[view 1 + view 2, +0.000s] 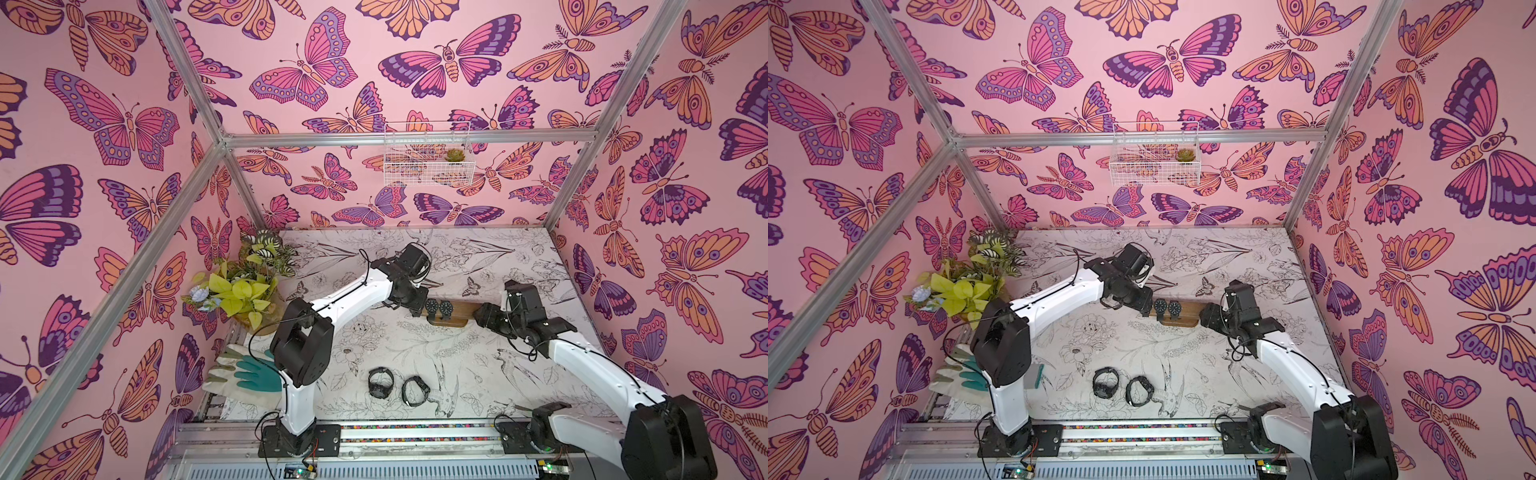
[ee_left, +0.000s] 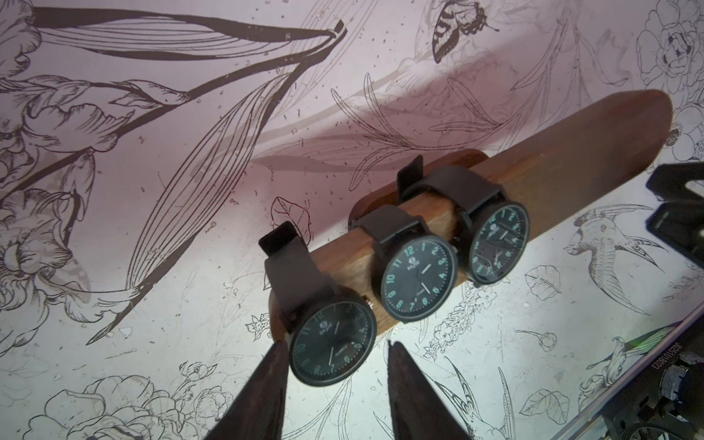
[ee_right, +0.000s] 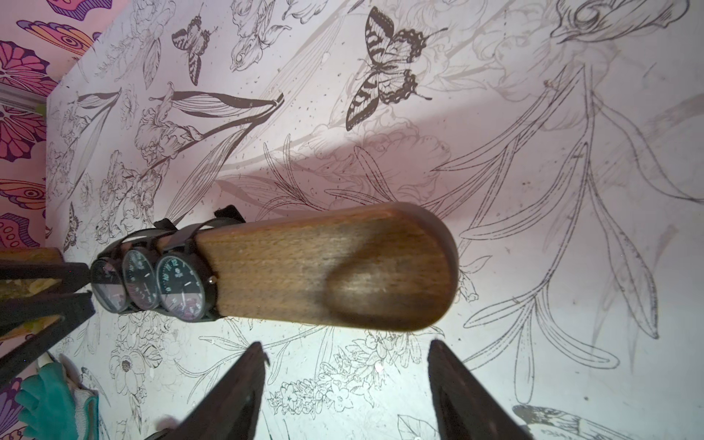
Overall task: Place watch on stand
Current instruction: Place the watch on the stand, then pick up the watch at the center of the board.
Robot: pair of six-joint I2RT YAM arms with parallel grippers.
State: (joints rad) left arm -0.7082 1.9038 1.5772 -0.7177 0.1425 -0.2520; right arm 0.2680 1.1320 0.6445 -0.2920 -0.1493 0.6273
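Note:
The brown wooden stand [image 1: 460,310] [image 2: 571,152] [image 3: 304,274] lies mid-table with three black watches strapped over its left part. The endmost watch [image 2: 333,341] hangs at the bar's left tip, between the fingers of my left gripper [image 2: 336,343] [image 1: 417,305]. The jaws are open, with a gap on one side of the watch face. The middle watch [image 2: 418,280] [image 1: 432,306] and the third watch [image 2: 497,244] [image 1: 446,307] sit further along. My right gripper [image 3: 344,344] [image 1: 480,315] is open and empty at the stand's bare right end.
Two more black watches [image 1: 380,383] [image 1: 415,390] lie on the patterned table near the front. Teal and white gloves [image 1: 245,374] and a potted plant [image 1: 245,282] are at the left edge. A wire basket [image 1: 428,153] hangs on the back wall. The arms' rail [image 1: 415,436] runs along the front.

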